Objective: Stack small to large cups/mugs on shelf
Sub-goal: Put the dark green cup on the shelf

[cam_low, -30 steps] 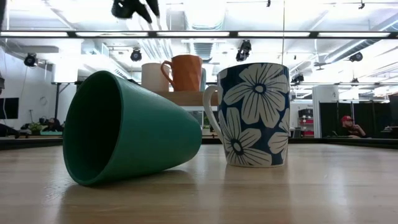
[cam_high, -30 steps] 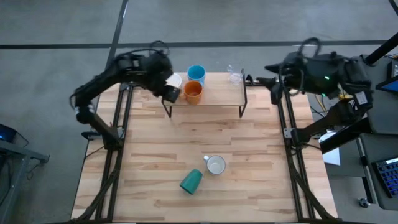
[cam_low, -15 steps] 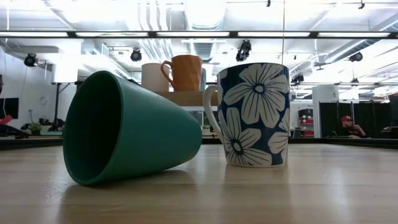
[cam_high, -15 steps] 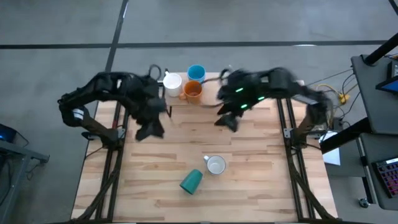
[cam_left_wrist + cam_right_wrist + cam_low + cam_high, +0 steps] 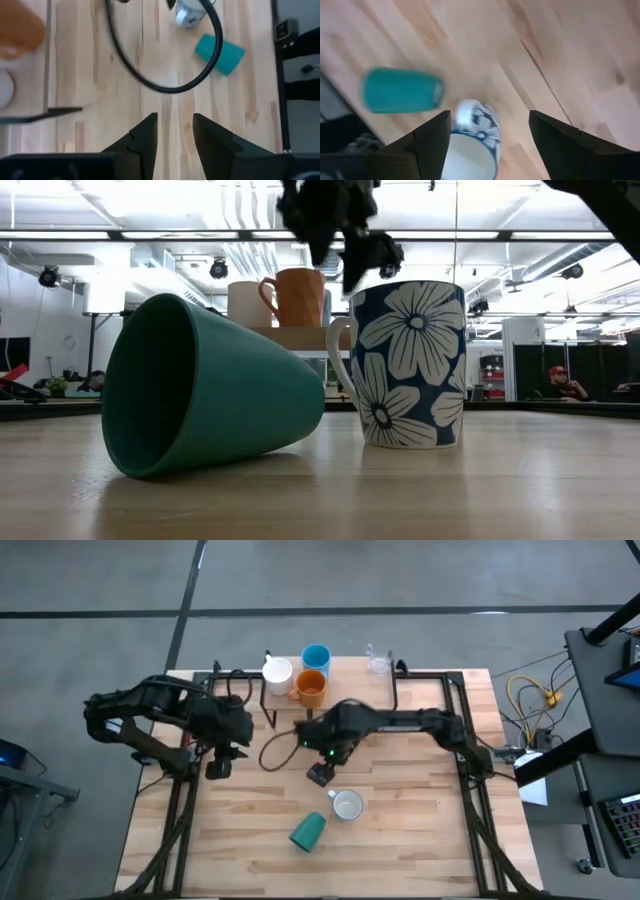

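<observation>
The shelf (image 5: 350, 692) stands at the table's far edge. On it are a white mug (image 5: 277, 671), a light blue mug (image 5: 315, 657), an orange mug (image 5: 311, 687) and a clear glass (image 5: 378, 662). Near the table's middle a blue mug with white flowers (image 5: 347, 805) (image 5: 408, 365) stands upright. A dark green cup (image 5: 308, 831) (image 5: 205, 390) lies on its side beside it. My right gripper (image 5: 320, 775) (image 5: 490, 125) hovers open just above and far-left of the flowered mug (image 5: 472, 135). My left gripper (image 5: 217, 768) (image 5: 175, 120) is open over bare table at the left.
A black cable loop (image 5: 285, 745) (image 5: 165, 85) hangs from the right arm over the table's middle. Black frame rails (image 5: 185, 800) run along the table's left and right sides. Bare wood (image 5: 420, 840) lies near-right of the cups.
My left gripper has drawn back from the shelf's left end toward the table's left and near side. My right arm has swung from beyond the table's far right corner across to the middle, and now stands over the flowered mug. The cups have kept still.
</observation>
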Controlling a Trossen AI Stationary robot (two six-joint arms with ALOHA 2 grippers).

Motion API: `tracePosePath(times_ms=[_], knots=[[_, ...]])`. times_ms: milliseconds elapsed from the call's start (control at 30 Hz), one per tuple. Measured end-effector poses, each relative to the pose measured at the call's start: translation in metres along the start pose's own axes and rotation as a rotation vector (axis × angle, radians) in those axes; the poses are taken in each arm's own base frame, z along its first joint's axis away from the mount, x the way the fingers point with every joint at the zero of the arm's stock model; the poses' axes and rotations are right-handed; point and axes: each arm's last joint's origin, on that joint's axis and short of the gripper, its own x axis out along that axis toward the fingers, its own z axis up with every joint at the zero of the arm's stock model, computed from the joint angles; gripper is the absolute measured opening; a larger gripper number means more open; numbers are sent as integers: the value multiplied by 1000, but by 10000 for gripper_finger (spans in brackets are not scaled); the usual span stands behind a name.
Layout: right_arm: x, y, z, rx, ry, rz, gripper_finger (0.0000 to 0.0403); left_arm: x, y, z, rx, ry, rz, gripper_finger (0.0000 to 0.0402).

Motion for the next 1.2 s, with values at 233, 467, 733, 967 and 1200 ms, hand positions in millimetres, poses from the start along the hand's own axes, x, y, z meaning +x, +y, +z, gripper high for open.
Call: tracePosePath(times_ms=[233, 467, 733, 967, 1200], knots=[[21, 21, -15, 7, 44, -51, 260, 13, 2, -19, 5, 53, 8, 109], [21, 34, -25, 4, -11, -88, 260, 28, 2, -28, 5, 80, 10, 109], [46, 35, -16, 22, -44, -151, 261, 36, 2, -29, 17, 37, 2, 109], [56, 34, -20, 18, -22, -182, 260, 36, 2, -37, 13, 40, 2, 109], [64, 30, -22, 24, 13, -198, 260, 34, 3, -45, 2, 18, -1, 109]])
